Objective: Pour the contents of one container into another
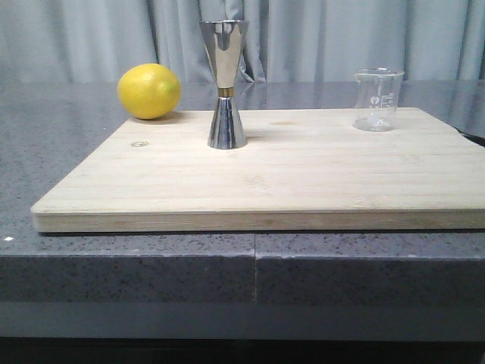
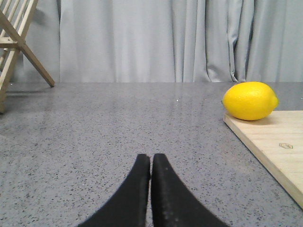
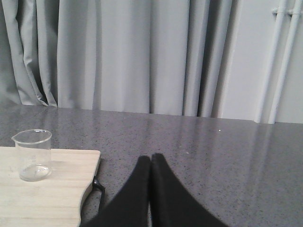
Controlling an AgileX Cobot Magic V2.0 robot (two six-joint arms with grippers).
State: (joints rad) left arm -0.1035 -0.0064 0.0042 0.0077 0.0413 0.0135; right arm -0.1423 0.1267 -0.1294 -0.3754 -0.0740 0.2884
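Observation:
The steel jigger (image 1: 225, 85) with a gold band at its waist stands upright on the wooden board (image 1: 288, 178), left of centre. Upright at the board's far right corner is the small clear glass beaker (image 1: 377, 99), which the right wrist view shows too as the beaker (image 3: 32, 154). Neither gripper appears in the front view. My left gripper (image 2: 151, 159) is shut and empty over the grey counter, left of the board. Off the board's right end, my right gripper (image 3: 151, 157) is shut and empty, apart from the beaker.
A yellow lemon (image 1: 149, 91) rests at the board's far left corner, also seen as the lemon (image 2: 250, 100) in the left wrist view. A wooden rack (image 2: 16, 42) stands far left. A black handle (image 3: 98, 184) sticks out of the board's right end. Grey curtains hang behind.

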